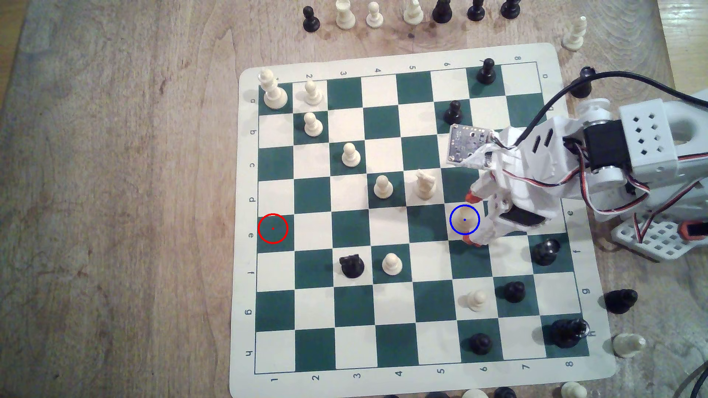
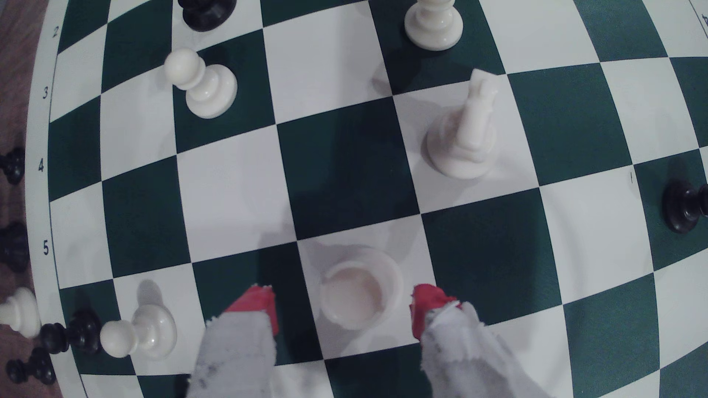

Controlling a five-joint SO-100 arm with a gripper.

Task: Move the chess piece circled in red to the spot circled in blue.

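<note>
The chess piece circled in red stands upright on the spot circled in blue [image 1: 464, 219], between the gripper [image 2: 343, 306] fingertips, which are spread and clear of it (gaps on both sides). Advise lifting straight up to avoid clipping it. Its foot is hard to make out against the cream square.

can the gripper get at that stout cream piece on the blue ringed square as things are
Probably yes. The gripper is open, with one red fingertip on each side of the stout cream piece standing on the blue-ringed square. Nothing sits between fingertips and piece; the cream knight stands a square away.
</note>
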